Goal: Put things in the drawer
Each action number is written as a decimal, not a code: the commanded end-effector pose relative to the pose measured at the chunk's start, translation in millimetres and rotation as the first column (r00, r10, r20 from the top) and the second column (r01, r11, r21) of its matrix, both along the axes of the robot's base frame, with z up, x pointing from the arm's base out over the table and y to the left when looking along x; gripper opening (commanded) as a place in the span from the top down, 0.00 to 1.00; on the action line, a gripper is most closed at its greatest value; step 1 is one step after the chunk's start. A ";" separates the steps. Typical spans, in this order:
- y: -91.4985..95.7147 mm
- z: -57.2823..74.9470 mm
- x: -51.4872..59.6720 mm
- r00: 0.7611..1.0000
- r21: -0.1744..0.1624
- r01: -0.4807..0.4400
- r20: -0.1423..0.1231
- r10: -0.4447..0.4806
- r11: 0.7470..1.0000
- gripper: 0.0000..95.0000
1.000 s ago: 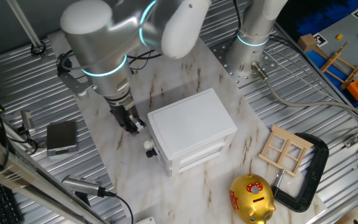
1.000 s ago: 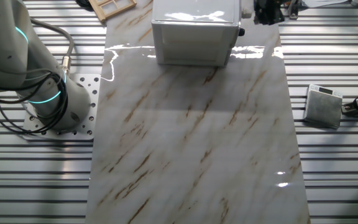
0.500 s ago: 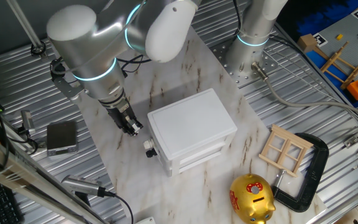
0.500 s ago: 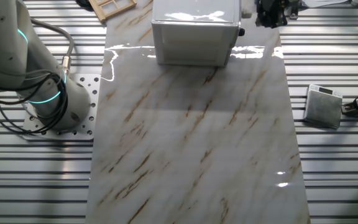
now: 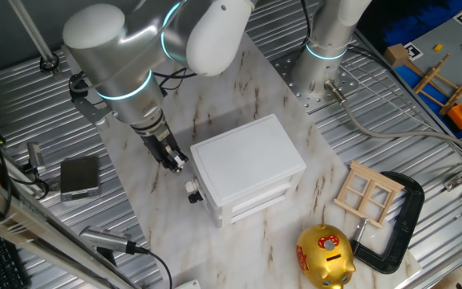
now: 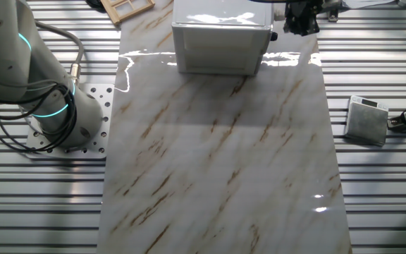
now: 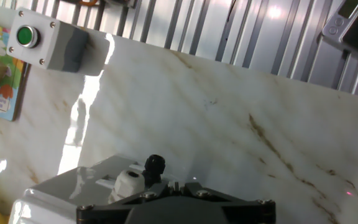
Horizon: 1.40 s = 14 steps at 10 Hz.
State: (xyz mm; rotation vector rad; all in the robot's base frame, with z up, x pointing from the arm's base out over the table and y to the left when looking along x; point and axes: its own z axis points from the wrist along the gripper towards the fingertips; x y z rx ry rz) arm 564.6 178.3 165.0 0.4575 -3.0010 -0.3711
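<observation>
1. 1 pair of jaws [image 5: 174, 163] hangs low over the marble worktop [image 5: 239, 104], just off the white cabinet's [image 5: 247, 164] front corner.
2. The jaws are closed; the dark fingers sit together in the hand view.
3. Just beside the jaws, the drawer [image 5: 255, 193] sits fully pushed in, its small white knob [image 7: 128, 182] right before them in the hand view.
4. No wooden cubes can be made out.
5. Well beyond the cabinet lie a pale window frame [image 5: 367, 193], a black clamp [image 5: 399, 221] and a gold piggy bank [image 5: 325, 257].

Two high opposite cameras share the cabinet [image 5: 247, 172]; hand camera views it close.
</observation>
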 end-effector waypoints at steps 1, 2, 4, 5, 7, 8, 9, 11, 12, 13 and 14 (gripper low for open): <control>2.0 -1.6 -3.3 1.000 0.000 0.000 -0.001 0.000 1.000 1.00; 2.9 -2.0 -5.6 1.000 0.002 0.000 -0.003 0.000 1.000 1.00; 4.2 -0.7 -11.1 1.000 0.013 -0.003 -0.017 0.003 1.000 1.00; 5.3 -0.4 -14.6 1.000 0.017 -0.002 -0.023 0.003 1.000 1.00; 7.3 -1.2 -20.6 1.000 0.024 -0.004 -0.028 0.005 1.000 1.00; 8.2 -1.3 -23.1 1.000 0.028 -0.006 -0.030 0.007 1.000 1.00; 8.9 -1.0 -25.6 0.999 0.030 -0.008 -0.033 0.009 1.000 1.00; 9.3 -0.9 -29.0 0.999 0.035 -0.011 -0.037 0.013 0.999 1.00; 9.5 -0.7 -29.4 0.999 0.036 -0.011 -0.037 0.013 0.999 1.00; 9.5 -0.7 -29.5 0.999 0.032 -0.017 -0.032 0.018 0.999 1.00; 9.5 -0.4 -29.3 0.999 0.028 -0.029 -0.025 0.030 0.999 1.00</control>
